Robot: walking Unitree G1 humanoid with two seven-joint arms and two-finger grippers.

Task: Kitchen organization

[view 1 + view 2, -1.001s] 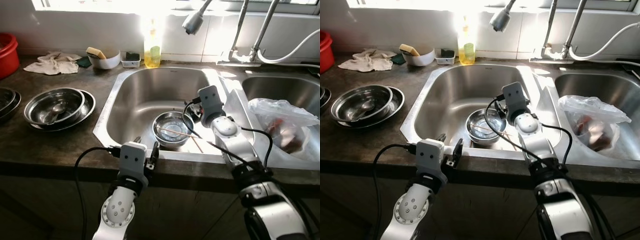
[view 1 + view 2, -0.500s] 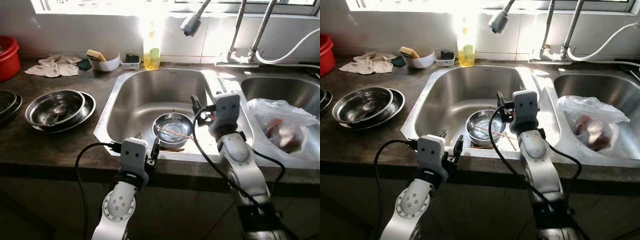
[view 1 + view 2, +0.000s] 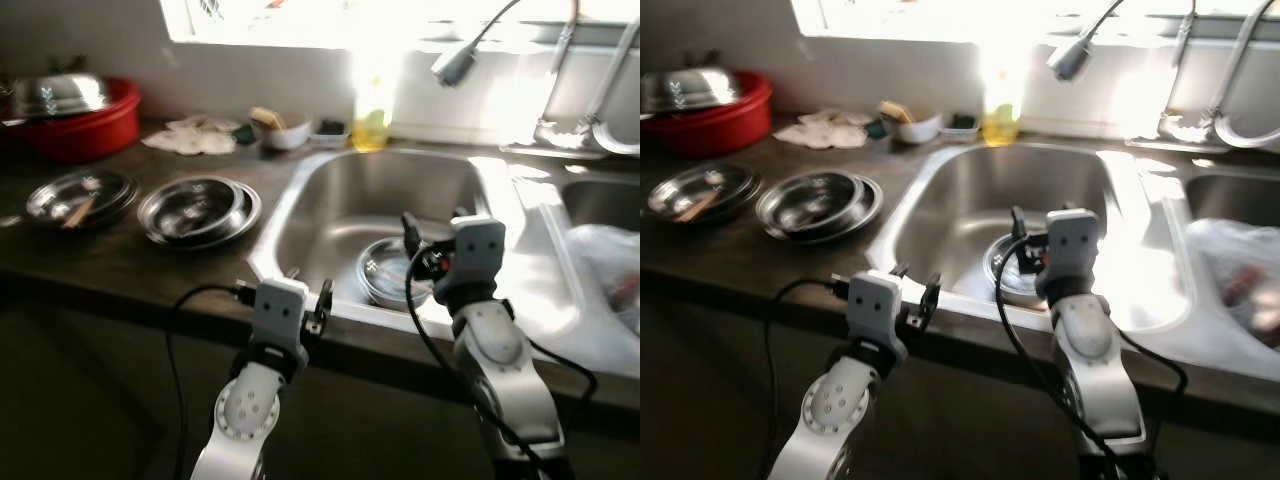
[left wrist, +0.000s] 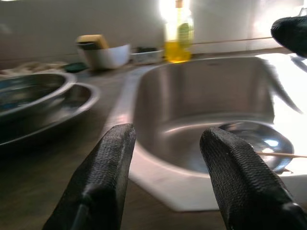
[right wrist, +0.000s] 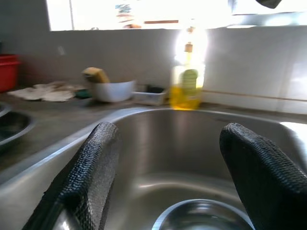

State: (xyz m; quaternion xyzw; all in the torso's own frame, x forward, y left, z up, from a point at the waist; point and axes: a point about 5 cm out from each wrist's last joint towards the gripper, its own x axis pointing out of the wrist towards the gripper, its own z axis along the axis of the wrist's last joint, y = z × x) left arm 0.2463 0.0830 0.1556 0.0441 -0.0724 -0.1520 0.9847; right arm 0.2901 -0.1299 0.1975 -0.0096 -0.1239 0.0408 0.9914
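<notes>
The right gripper (image 5: 165,182) is held over the near part of the sink basin (image 3: 400,195), its two black fingers (image 5: 88,167) spread wide apart with nothing caught between them. Just below it, on the basin floor, a steel bowl (image 3: 388,272) is seen, and a thin stick (image 4: 280,154) is laid across its rim. The left gripper (image 4: 165,184) is held at the front edge of the counter (image 3: 130,255), beside the near left corner of the sink; its fingers (image 4: 103,177) are likewise parted widely and nothing is gripped by them.

Left of the sink, a stack of steel dishes (image 3: 197,208) is set on the dark counter, and a second shallow steel dish (image 3: 80,195) with something brown in it is placed further left. A red tub (image 3: 85,125) topped by a metal lid (image 3: 62,92) is stood at the far left corner. Along the back wall a crumpled cloth (image 3: 190,140), a white bowl holding a sponge (image 3: 280,130), a small tray (image 3: 328,130) and a yellow soap bottle (image 3: 370,115) are lined up. A spray faucet head (image 3: 452,65) is hung above the basin. In the second basin to the right, a plastic bag (image 3: 612,280) is partly seen. The head views are blurred.
</notes>
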